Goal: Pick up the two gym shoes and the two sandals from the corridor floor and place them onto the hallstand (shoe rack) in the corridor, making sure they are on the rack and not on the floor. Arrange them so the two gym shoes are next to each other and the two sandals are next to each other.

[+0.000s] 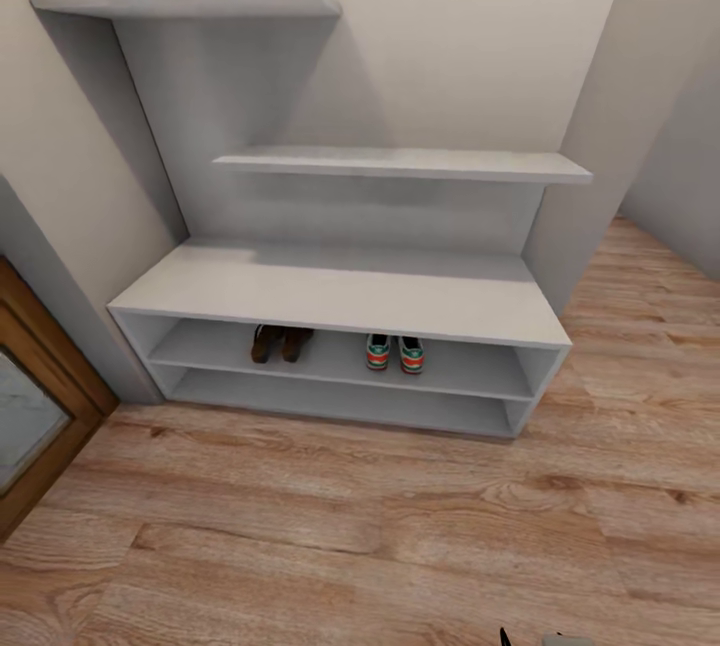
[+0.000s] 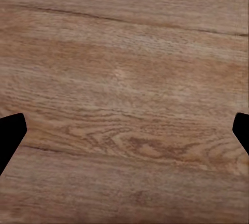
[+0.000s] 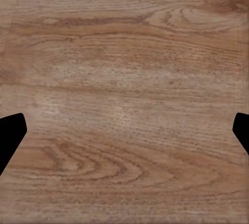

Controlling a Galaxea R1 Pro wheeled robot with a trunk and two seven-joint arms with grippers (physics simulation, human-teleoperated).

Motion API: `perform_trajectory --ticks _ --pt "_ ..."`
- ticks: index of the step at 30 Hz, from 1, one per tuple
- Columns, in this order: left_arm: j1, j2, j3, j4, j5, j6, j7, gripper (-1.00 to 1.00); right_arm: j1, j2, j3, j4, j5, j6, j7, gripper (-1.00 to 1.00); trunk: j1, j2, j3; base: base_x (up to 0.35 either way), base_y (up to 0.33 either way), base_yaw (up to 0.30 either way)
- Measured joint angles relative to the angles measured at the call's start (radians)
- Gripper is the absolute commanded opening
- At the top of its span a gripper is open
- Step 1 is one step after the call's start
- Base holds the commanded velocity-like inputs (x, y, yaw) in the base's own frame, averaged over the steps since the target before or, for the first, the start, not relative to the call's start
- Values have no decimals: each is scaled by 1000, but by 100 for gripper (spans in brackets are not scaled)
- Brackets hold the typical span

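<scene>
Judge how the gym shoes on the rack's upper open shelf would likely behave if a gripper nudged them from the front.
The gym shoes rest flat on their soles, so they would probably slide rather than tip or roll. They look small and low, so likely light. They sit close together, apart from the sandals, so a push on one might shift its partner.

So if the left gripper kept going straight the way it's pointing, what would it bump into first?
Most likely the bare wood floor. In the left wrist view the left gripper has its fingers spread wide with planks beyond them and nothing in between. How far off the floor is, I can't tell.
</scene>
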State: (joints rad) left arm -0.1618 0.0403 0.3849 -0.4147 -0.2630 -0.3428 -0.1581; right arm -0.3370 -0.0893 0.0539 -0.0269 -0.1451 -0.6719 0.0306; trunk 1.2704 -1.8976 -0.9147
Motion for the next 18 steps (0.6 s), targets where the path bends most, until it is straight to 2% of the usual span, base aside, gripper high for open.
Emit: perform_trajectory --ticks 18 --pt "0 -1 4 0 0 0 1 100 0 6 0 1 1 4 2 100 -69 126 56 0 0 0"
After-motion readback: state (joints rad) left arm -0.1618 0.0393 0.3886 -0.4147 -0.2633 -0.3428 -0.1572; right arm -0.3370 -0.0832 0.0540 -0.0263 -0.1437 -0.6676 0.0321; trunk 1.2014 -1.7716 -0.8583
